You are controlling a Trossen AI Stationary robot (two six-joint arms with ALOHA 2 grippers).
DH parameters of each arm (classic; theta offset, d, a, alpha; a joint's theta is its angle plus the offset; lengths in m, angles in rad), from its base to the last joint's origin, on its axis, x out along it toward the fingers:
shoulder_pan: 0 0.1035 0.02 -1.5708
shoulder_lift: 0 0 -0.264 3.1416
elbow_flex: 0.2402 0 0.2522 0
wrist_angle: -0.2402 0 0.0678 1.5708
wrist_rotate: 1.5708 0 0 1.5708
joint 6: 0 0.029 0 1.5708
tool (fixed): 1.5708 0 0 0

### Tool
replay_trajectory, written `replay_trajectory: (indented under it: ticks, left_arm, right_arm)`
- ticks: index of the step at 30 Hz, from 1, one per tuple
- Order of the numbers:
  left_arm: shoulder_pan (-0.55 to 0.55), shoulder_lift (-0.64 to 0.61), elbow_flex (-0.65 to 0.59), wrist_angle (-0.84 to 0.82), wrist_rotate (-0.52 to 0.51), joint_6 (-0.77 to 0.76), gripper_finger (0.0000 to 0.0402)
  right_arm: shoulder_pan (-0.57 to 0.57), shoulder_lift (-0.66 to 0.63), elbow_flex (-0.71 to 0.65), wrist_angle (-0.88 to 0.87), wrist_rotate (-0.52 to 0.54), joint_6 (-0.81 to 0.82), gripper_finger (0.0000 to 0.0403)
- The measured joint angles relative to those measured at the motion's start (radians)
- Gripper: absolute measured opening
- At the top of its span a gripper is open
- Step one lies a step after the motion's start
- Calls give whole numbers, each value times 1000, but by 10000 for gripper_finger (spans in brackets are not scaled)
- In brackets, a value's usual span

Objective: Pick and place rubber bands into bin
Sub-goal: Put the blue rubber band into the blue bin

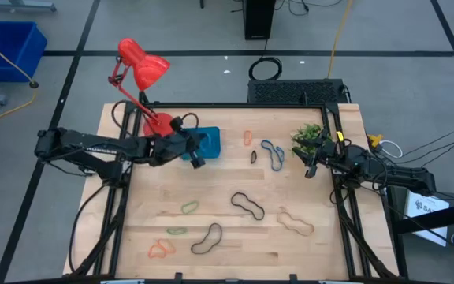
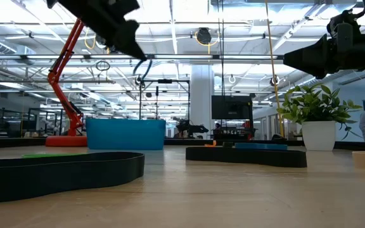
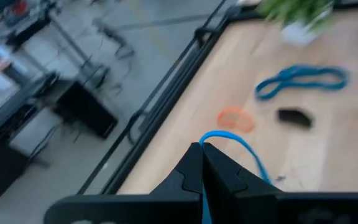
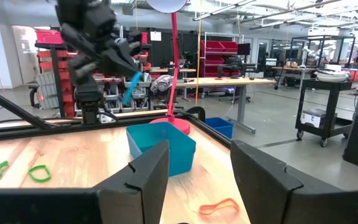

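My left gripper (image 1: pixel 195 155) is shut on a light blue rubber band (image 3: pixel 232 138) above the teal bin (image 1: pixel 207 142). In the right wrist view the gripper (image 4: pixel 118 61) stands high over the bin (image 4: pixel 160 146) with the band (image 4: pixel 132 86) dangling. My right gripper (image 1: pixel 310 168) is open and empty near the table's right edge. Other rubber bands lie flat on the table: orange (image 1: pixel 247 139), blue (image 1: pixel 273 155), small black (image 1: pixel 254 156), large black (image 1: pixel 247 204), tan (image 1: pixel 296 223), green (image 1: pixel 190 207) and several more near the front left. My left gripper pinches the light blue band between its two fingertips (image 3: pixel 202 152). A short loop of it (image 3: pixel 225 135) sticks out past the tips, and the rest hangs slack below the fingers (image 4: pixel 131 90), lifted clear above the bin. The fingers slant downward, coming from the table's left side.
A red desk lamp (image 1: pixel 143 69) stands on its base (image 1: pixel 158 124) just left of the bin. A potted plant (image 1: pixel 307 136) stands at the far right, next to my right gripper. Black frame rails (image 1: pixel 211 105) line the table's edges.
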Motion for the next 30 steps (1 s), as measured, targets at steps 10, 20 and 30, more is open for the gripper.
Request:
replay_trajectory:
  ticks: [10, 20, 30]
  left_arm:
    - [111, 91, 0, -125, 29, -99, 8]
    - [180, 222, -2, -130, 135, -133, 13]
    - [227, 316, -1, -146, 191, -157, 17]
  right_arm:
    - [0, 0, 0, 0, 0, -2, 169]
    - [0, 0, 0, -3, 0, -2, 169]
    - [0, 0, 0, -6, 0, -2, 169]
